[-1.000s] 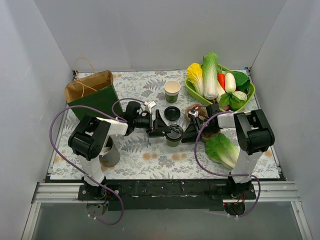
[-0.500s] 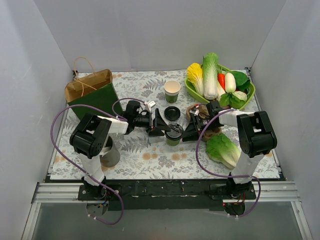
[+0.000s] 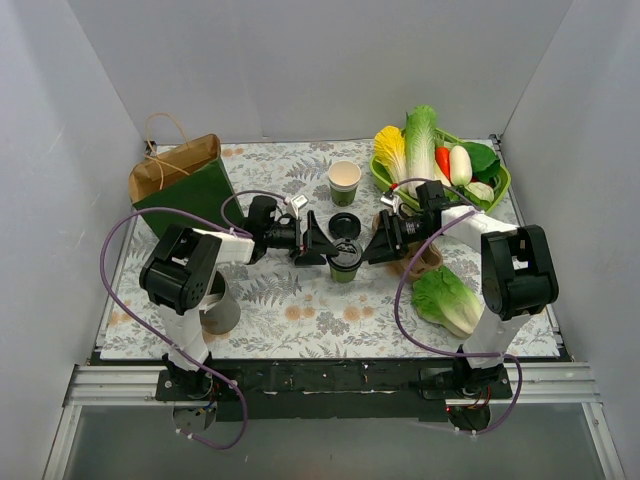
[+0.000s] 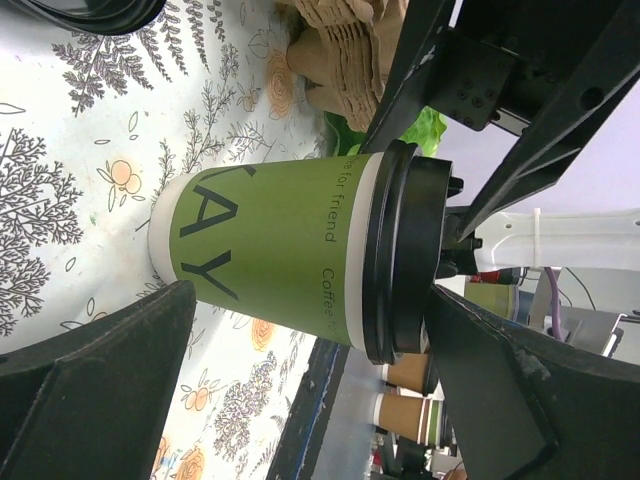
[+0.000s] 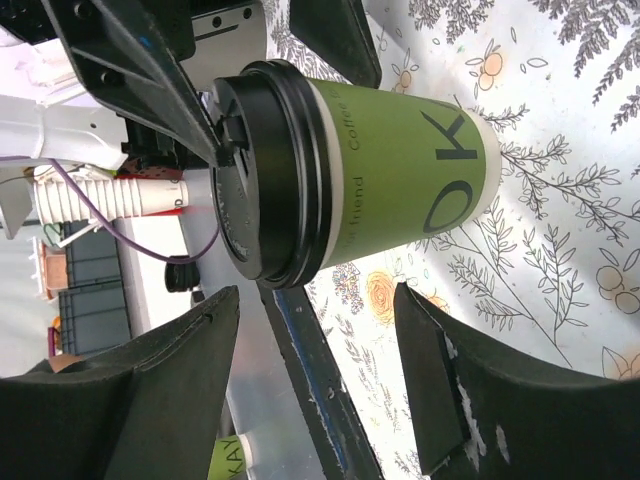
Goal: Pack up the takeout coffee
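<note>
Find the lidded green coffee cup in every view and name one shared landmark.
Top external: lidded cup at mid-picture, on the floral mat.
Left wrist: lidded cup mid-frame, seen sideways, lid rightward.
Right wrist: lidded cup upper middle, sideways, lid leftward.
Shared landmark: the floral mat.

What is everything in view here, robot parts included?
Lidded cup: one, green with black lid, centre, between the grippers.
Open cup: one, cream over green, behind it.
Loose lid: one, black, flat between those cups.
Paper bag: one, green and brown, far left.
Tall cup: one, grey, near left.
Pulp tray: one, brown, right of centre.
Basket: one, green, far right, holding vegetables.
Cabbage: one, green, near right.
Mat: one, floral, under everything.
Left gripper: one, black, open, left of lidded cup.
Right gripper: one, black, open, right of it.
</note>
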{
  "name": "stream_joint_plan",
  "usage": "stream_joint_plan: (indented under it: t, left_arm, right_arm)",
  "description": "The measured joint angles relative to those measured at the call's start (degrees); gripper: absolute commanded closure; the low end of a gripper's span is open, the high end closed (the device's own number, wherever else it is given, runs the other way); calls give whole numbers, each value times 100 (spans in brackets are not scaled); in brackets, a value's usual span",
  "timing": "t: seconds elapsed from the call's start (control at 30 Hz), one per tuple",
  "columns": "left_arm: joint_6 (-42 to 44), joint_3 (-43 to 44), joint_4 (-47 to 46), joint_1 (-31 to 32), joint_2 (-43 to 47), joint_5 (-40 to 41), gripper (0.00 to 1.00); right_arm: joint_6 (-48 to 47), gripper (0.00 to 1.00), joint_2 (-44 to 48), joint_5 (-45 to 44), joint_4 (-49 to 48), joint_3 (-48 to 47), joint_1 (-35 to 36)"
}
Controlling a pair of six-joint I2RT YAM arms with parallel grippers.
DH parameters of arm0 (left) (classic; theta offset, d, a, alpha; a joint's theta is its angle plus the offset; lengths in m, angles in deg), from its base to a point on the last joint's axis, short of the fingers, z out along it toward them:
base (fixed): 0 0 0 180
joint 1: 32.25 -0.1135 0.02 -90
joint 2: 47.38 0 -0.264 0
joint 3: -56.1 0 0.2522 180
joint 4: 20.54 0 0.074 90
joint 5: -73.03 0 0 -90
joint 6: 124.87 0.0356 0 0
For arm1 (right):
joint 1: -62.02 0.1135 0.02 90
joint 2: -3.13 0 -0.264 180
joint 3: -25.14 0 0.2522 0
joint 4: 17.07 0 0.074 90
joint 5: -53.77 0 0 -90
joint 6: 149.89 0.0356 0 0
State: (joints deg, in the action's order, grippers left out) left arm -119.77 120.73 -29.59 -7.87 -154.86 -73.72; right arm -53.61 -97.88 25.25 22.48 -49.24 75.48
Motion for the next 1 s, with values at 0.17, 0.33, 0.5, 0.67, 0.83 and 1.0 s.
stream_joint_plan:
  t: [0.17,0.33,0.5,0.67,0.83,1.0]
  left_arm:
    - [-42,76,-2,-22,-15,-118,2]
    - [-42,175,7,-22,-15,-168,2]
    - [90,297,221,-22,0,15,2]
    - [269,435,501,-31,44,415,2]
    - [262,435,603,-44,44,577,2]
    - [221,428,601,-55,44,643,2]
  right_arm:
    - [-52,28,111,-2,-109,-7,-4]
    - [-55,28,118,7,-188,-15,-22]
    - [-61,30,116,-59,-197,-195,-26]
    - [-101,32,33,-155,-214,-505,-26]
    - [-144,35,-210,-280,-216,-562,-24]
    - [-129,36,-341,-138,-208,-562,-2]
